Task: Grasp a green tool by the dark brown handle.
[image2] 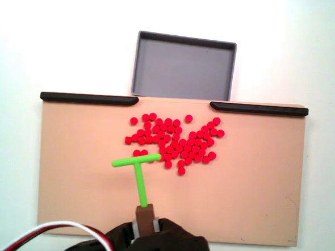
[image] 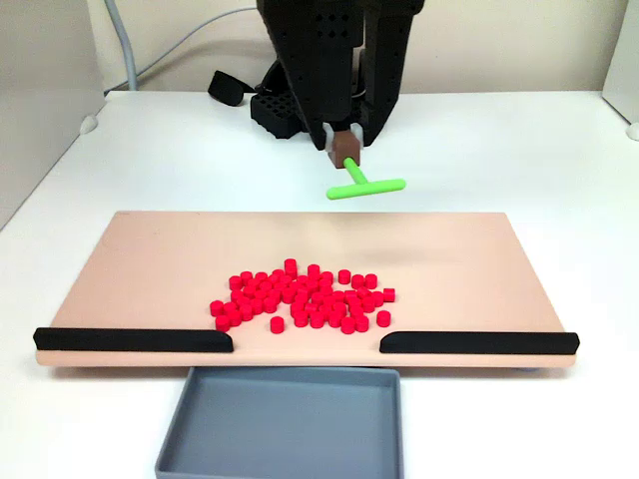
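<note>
Claw (image: 345, 147) fingers in a fixed view from the front come down from the black arm and close on the dark brown handle (image: 346, 149), pinching the block from both sides with pale pads. The green tool (image: 363, 183) hangs out below and forward of that grip: its stem slants down toward the camera and its crossbar lies nearly level, held above the tan board (image: 150, 269). On the board, nearer the camera, a heap of red cylinders (image: 305, 299) sits close to the tool. Two black strips (image: 135, 340) run along the board's near edge with a gap between them, and a grey tray (image: 285, 424) lies on the surface just in front of that gap. A grey cable loops at the back left.

From above, in a fixed view, the arm enters at the bottom edge and the claw (image2: 145, 222) is shut on the dark brown handle (image2: 144, 215). Here the green tool (image2: 137, 172) shows its full T outline over the board (image2: 255, 182): the stem points up the picture toward the red cylinders (image2: 175, 140), and the right tip of the crossbar sits just beside the nearest ones at the heap's lower left. The grey tray (image2: 186, 44) lies beyond the black strips (image2: 89, 98). Red, white and black wires curl beside the arm at the bottom left.
</note>
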